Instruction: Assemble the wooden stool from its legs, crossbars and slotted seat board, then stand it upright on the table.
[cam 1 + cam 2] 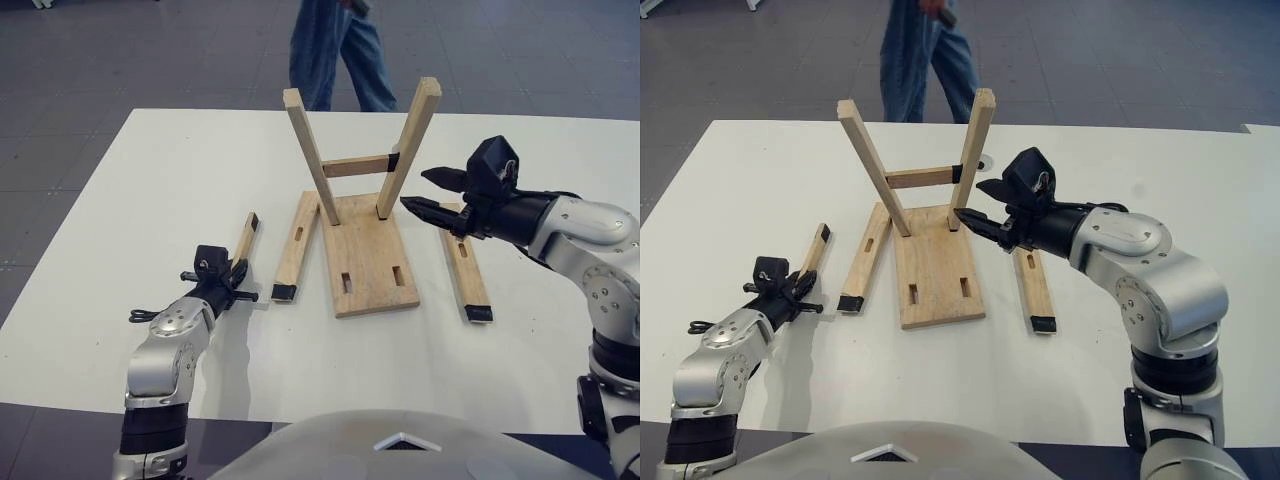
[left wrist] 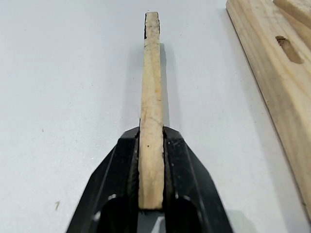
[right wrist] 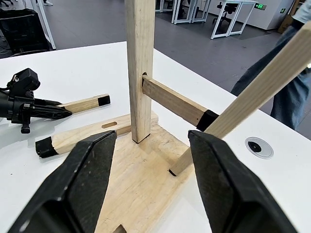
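The pale, grainy slotted seat board (image 1: 365,255) lies flat at the centre of the smooth white table (image 1: 150,200), with two square wooden legs (image 1: 310,150) planted at its 12 o'clock end. At 8 o'clock the left gripper (image 1: 238,272) pinches a thin flat crossbar (image 1: 246,235). At 3 o'clock the right gripper (image 1: 415,188) gapes wide, holding nothing.

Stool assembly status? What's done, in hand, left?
Done: two legs stand in the far slots of the seat board, joined by a crossbar.
In hand: left gripper has its jaws shut on the second crossbar; right gripper is open beside the standing legs.
Left: two loose legs lie on the table, the near slots are empty, and the stool isn't upright yet.
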You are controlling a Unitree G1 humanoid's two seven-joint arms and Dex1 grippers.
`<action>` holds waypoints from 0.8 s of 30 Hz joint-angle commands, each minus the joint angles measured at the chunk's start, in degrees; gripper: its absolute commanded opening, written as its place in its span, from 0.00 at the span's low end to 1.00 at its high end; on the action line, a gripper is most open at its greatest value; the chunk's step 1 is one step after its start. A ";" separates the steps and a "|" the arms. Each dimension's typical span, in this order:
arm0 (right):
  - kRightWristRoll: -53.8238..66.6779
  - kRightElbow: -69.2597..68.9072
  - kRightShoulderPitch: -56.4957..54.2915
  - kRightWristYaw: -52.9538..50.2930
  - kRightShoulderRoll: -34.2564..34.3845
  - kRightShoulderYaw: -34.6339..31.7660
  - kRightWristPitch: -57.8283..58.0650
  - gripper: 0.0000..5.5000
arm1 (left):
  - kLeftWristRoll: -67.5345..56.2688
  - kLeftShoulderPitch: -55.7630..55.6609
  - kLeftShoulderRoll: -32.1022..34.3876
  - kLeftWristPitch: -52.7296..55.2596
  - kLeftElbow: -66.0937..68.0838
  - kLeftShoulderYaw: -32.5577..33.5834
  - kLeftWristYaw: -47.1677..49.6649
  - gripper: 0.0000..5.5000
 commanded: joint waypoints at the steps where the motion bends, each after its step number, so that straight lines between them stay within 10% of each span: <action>1: 4.90 2.96 -5.62 -2.24 3.03 -6.01 3.47 0.50 | -11.70 -5.36 2.15 5.72 -4.61 10.68 -3.95 0.08; 8: 23.12 14.71 -21.74 -12.06 14.36 -19.44 10.12 0.50 | -48.21 -35.99 14.69 15.71 -5.01 30.04 -1.54 0.08; 13: 43.41 26.56 -32.16 -22.26 22.58 -23.80 9.85 0.50 | -75.14 -45.78 10.59 14.54 -7.22 20.59 4.66 0.08; 24: 56.74 33.53 -37.57 -24.26 19.97 -18.39 7.44 0.50 | -77.52 -44.41 7.39 11.20 -6.23 6.53 6.35 0.08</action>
